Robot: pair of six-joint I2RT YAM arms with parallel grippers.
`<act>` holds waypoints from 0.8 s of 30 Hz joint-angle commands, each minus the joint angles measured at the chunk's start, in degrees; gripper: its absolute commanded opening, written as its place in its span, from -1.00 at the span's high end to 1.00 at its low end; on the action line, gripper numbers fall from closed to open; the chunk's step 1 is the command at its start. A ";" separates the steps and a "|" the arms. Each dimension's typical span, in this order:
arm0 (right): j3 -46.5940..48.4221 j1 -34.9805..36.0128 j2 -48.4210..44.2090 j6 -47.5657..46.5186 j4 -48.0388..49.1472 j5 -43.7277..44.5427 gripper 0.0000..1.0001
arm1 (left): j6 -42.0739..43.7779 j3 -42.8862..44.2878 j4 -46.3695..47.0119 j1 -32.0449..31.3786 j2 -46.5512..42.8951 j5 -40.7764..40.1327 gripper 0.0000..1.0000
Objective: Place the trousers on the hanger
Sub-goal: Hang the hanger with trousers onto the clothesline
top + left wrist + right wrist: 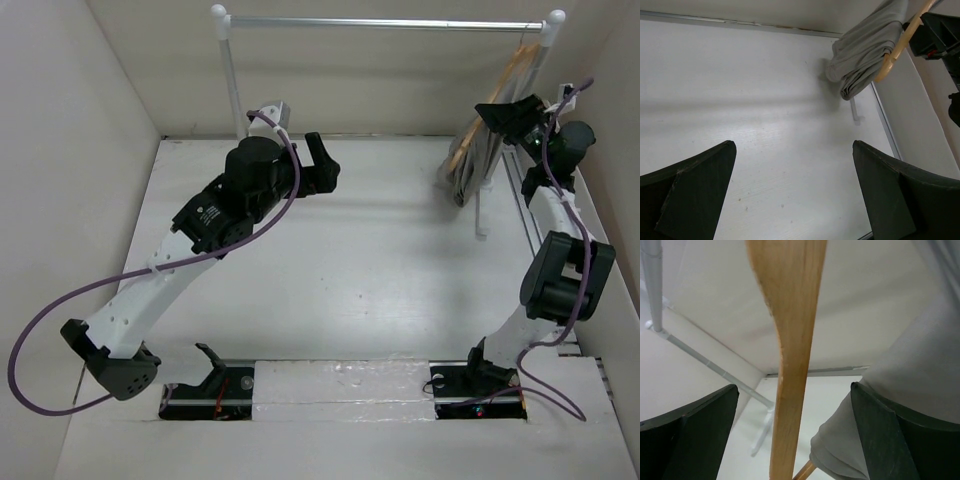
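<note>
The grey-beige trousers [478, 160] hang folded over the bottom bar of the light wood hanger [503, 85], which hangs by its hook on the rail at the back right. In the left wrist view the trousers [865, 50] and hanger [900, 45] show at the top right. My right gripper [512, 118] is open next to the hanger; in its wrist view the hanger's wooden shoulder [790, 365] stands between the open fingers without touching them, and the trousers [900, 405] hang by the right finger. My left gripper [322, 165] is open and empty above the table's back middle.
The silver rail [385, 22] on white posts [230, 80] spans the back. A white post foot [482, 215] stands below the trousers. White walls close in the left, back and right sides. The arm bases sit at the near edge.
</note>
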 commanded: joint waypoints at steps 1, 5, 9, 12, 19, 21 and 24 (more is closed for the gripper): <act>0.90 -1.34 -7.11 -10.15 -3.33 0.72 -0.99 | -0.05 2.40 0.47 0.13 0.00 -0.80 -0.98; -0.59 -2.39 -11.51 -16.16 -11.87 3.88 -1.00 | 0.12 2.49 0.21 0.13 0.26 -1.24 -0.98; -3.14 -3.45 -16.96 -21.60 -18.02 7.75 -1.00 | 0.30 3.02 -0.67 0.13 0.70 -1.24 -0.98; -6.30 -4.15 -23.09 -25.73 -22.59 11.44 -1.00 | 0.30 3.19 -0.94 0.13 0.79 -0.89 -0.98; -19.65 -1.70 -42.97 -37.84 -35.07 15.58 -1.00 | 1.27 0.48 -1.55 0.13 0.53 -0.27 -0.98; -21.94 1.98 -46.75 -41.10 -46.12 20.55 -1.00 | 1.00 -3.21 -2.25 0.13 0.09 -0.02 -0.98; -28.55 9.11 -53.98 -46.13 -53.10 21.73 -1.00 | 0.30 -10.17 -1.73 0.13 -2.02 1.66 -0.98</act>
